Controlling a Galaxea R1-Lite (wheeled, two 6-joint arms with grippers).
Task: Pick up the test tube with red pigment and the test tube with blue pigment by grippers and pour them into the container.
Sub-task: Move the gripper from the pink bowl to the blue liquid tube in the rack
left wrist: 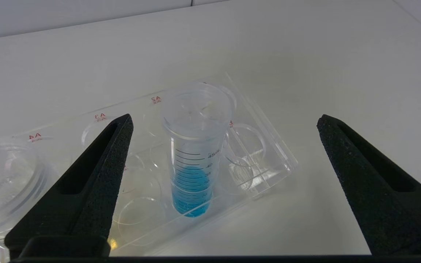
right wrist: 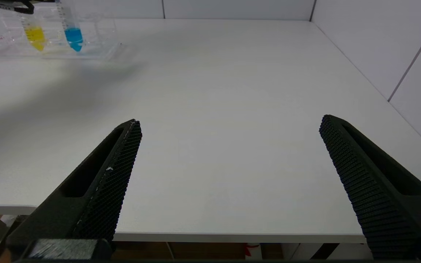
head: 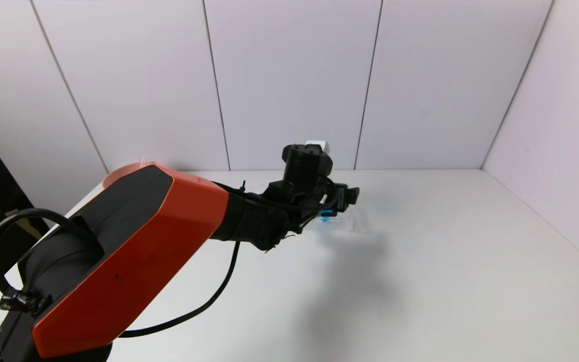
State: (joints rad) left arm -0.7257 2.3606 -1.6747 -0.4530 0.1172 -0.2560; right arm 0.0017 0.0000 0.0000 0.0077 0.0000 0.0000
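Observation:
The test tube with blue pigment stands upright in a clear rack. Its blue liquid also shows in the head view and in the right wrist view. My left gripper is open and empty, a little short of the tube and above it, with one finger to each side. In the head view it reaches over the rack. My right gripper is open and empty over the table's front edge. The red test tube is out of view, and the container is partly hidden behind my left arm.
A yellow-liquid tube stands in the rack next to the blue one. A clear round rim shows close by the left finger. Side walls bound the table at the back and right. A pinkish rim shows behind my left arm.

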